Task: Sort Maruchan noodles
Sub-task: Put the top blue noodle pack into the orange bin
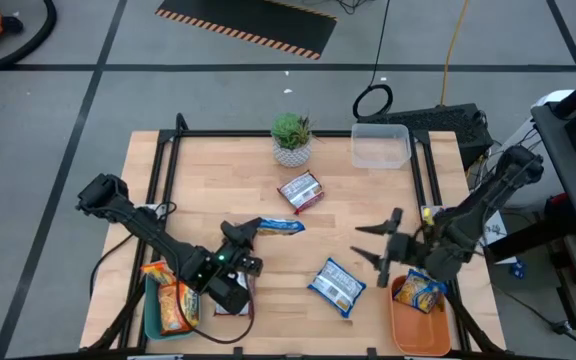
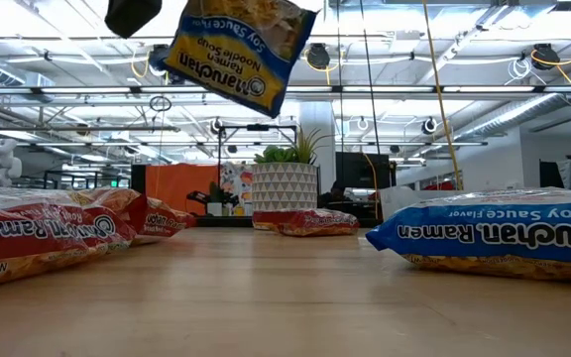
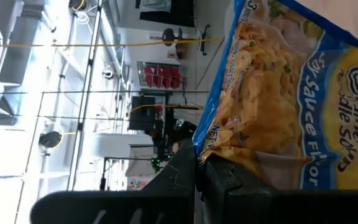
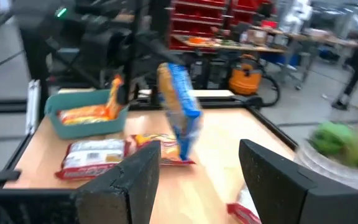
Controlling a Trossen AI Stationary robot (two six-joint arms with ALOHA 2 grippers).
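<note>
**Left arm lifts a ramen packet above the bench**

The left gripper (image 1: 251, 232) has its jaws clamped on a yellow-and-blue packet (image 1: 278, 226), held in the air over the wooden bench (image 1: 348, 190). The right gripper (image 1: 373, 244) hovers nearby, jaws wide and holding nothing. A blue-white packet (image 1: 336, 284) lies flat between them. A teal tray (image 1: 153, 317) and an orange tray (image 1: 420, 330) each hold packets.

left tool (image 1: 240, 232) – pinched shut, raised off table | right tool (image 1: 366, 245) – fingers spread, hovering
</note>
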